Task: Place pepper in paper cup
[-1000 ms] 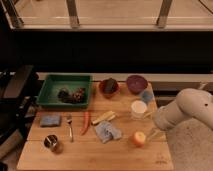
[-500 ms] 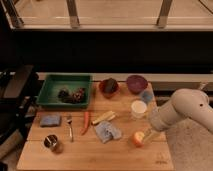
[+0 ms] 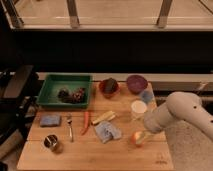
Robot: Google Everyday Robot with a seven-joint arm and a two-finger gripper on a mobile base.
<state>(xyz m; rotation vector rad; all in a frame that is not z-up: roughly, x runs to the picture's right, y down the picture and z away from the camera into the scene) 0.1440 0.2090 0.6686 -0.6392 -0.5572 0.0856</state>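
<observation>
The pepper [image 3: 86,122], a slim red-orange chili, lies on the wooden table [image 3: 95,155] left of centre, next to the fork [image 3: 70,128]. The white paper cup [image 3: 138,109] stands upright right of centre. My gripper [image 3: 142,135] is at the end of the white arm [image 3: 175,115], which reaches in from the right. It is well above the table, near the round orange-yellow fruit [image 3: 135,139], just in front of the paper cup and far to the right of the pepper.
A green tray [image 3: 54,95] with dark items stands at the back left. A red bowl [image 3: 109,88], a purple bowl [image 3: 136,83] and a small blue cup [image 3: 146,96] are at the back. A pale yellow piece [image 3: 103,118], blue cloth [image 3: 108,131], blue sponge [image 3: 50,120] and metal can [image 3: 52,143] also lie here.
The arm has swung left, bringing the gripper closer to the orange-yellow fruit. The pepper and the paper cup have not moved.
</observation>
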